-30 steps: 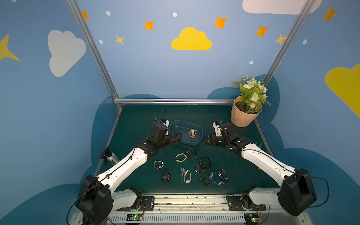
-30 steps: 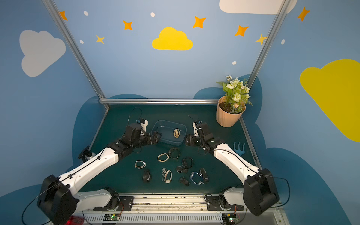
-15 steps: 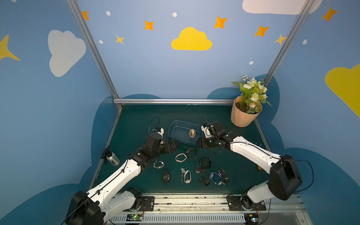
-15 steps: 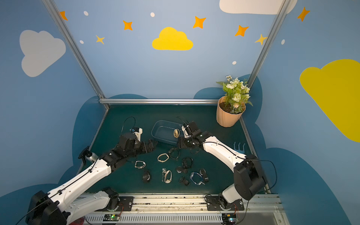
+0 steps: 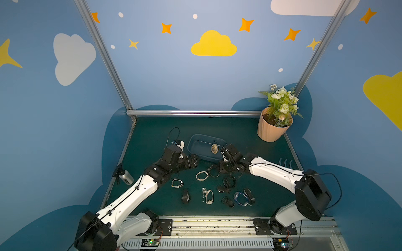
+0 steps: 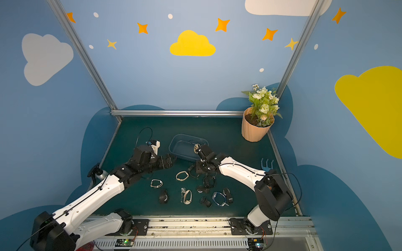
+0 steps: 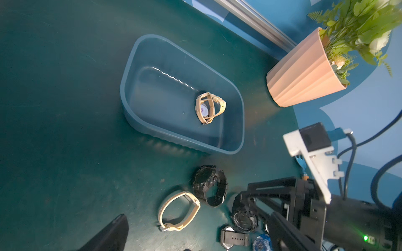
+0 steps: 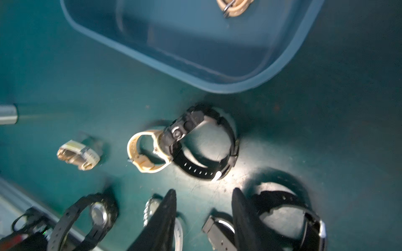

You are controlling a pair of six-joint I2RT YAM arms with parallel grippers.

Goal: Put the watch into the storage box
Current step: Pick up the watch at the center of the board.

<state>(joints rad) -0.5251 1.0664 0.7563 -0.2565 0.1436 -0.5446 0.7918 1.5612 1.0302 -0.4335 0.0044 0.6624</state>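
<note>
1. The left gripper [image 5: 193, 162] hangs spread and empty, just left of the storage box [image 7: 139, 91].
2. The right gripper [image 8: 203, 192] (fingers parted, nothing between) hovers beside a black watch [image 8: 204, 143] lying just near of the box.
3. A tan watch [image 7: 208, 108] lies inside, at the right end.

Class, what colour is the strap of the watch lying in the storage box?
Beige. The watch shows clearest in the left wrist view.

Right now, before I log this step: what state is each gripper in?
Left gripper: open, holding nothing.
Right gripper: open, jaws apart with nothing between them.
</note>
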